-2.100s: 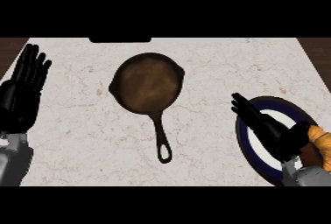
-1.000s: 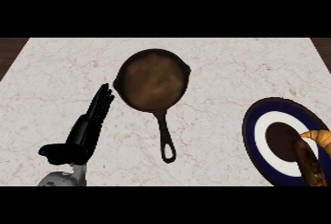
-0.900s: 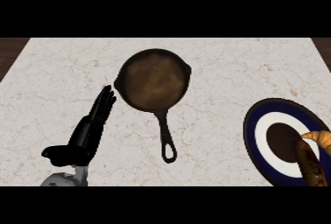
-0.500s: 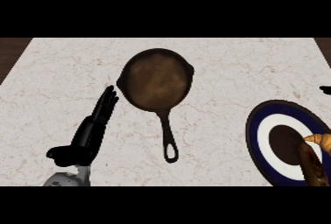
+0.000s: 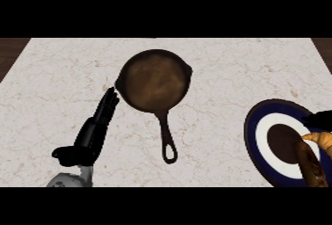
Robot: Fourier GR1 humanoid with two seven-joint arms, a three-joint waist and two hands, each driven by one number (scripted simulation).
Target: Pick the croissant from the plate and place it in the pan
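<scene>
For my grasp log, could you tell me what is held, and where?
Nothing visibly: left hand open beside the pan, croissant on the plate, right hand barely in view.

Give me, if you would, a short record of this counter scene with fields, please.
pan: centre, empty, handle toward the robot
plate: right of the pan, cut by the view's edge
croissant: on the plate's right part
left robot hand: open, fingers straight, tips beside the pan's left rim
right robot hand: only a dark bit at the right edge
task: croissant not yet in pan
</scene>
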